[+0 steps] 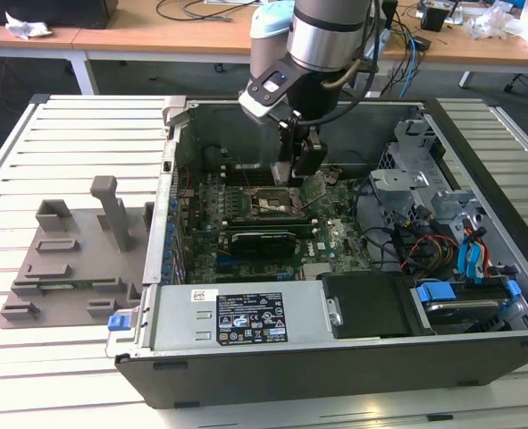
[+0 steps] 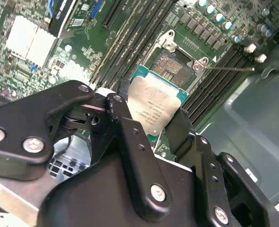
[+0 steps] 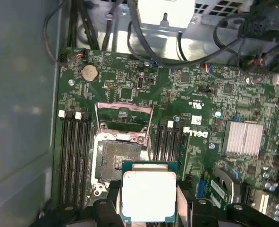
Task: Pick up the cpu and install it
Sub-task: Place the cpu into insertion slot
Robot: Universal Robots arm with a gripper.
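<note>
The cpu (image 2: 154,105), a flat square chip with a silvery top and green edge, is clamped between the gripper's two black fingers (image 2: 125,127). The gripper (image 2: 151,112) is shut on it and hangs low inside the open computer case (image 1: 183,116), just above the motherboard (image 1: 246,241). In the first wrist view the cpu (image 3: 148,195) sits close beside the dark open socket (image 3: 116,160), partly overlapping one corner, and the socket's metal frame (image 3: 124,107) is swung up. In the exterior view the gripper (image 1: 301,177) hovers over the socket area (image 1: 268,198).
Black memory slots (image 3: 73,156) flank the socket on both sides. A silver heatsink (image 3: 245,137) and loose cables (image 1: 415,241) lie toward the exterior view's right, near the drive cage (image 1: 406,170). A grey plastic tray (image 1: 67,264) rests on the slatted table at the exterior view's left.
</note>
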